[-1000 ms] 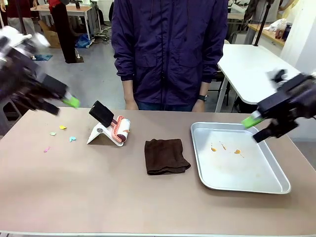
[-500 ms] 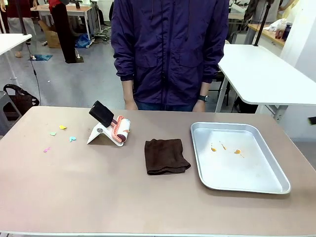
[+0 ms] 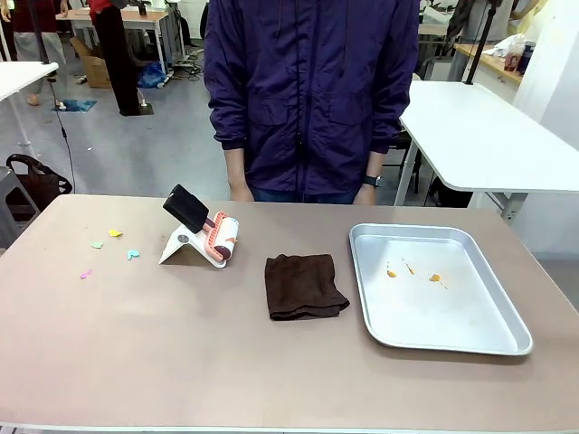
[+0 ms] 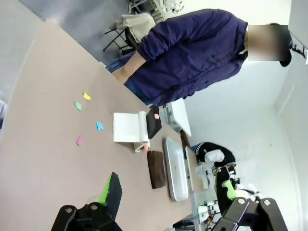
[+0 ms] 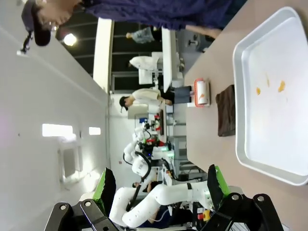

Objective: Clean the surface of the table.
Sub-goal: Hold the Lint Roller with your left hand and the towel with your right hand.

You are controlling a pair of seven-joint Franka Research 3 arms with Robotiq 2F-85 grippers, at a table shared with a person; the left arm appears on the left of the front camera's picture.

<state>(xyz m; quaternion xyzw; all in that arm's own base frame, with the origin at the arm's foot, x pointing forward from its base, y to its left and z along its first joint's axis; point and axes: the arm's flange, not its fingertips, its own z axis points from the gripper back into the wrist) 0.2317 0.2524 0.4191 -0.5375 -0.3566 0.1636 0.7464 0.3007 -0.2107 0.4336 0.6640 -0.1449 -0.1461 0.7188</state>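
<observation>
The taupe-brown table (image 3: pixel 181 344) carries small coloured paper scraps (image 3: pixel 115 233) near its far left. A lint roller (image 3: pixel 217 237) rests on a white stand, and a dark brown cloth (image 3: pixel 305 286) lies at the middle. My left gripper (image 4: pixel 171 192) hangs open high above the table's (image 4: pixel 43 144) left end, looking along it at the scraps (image 4: pixel 87 96), roller (image 4: pixel 143 132) and cloth (image 4: pixel 155 168). My right gripper (image 5: pixel 160 185) is open too, off the table's (image 5: pixel 211 154) right end, nothing between its fingers.
A shiny steel tray (image 3: pixel 452 312) with a few orange crumbs sits on the right half, also seen as the tray (image 5: pixel 274 125) in the right wrist view. A person in a purple jacket (image 3: pixel 312 90) stands at the far edge. White-topped tables stand behind.
A second ago both arms were blurred at the left and right edges of the front view; they have since pulled back out of it. Nothing on the table has moved.
</observation>
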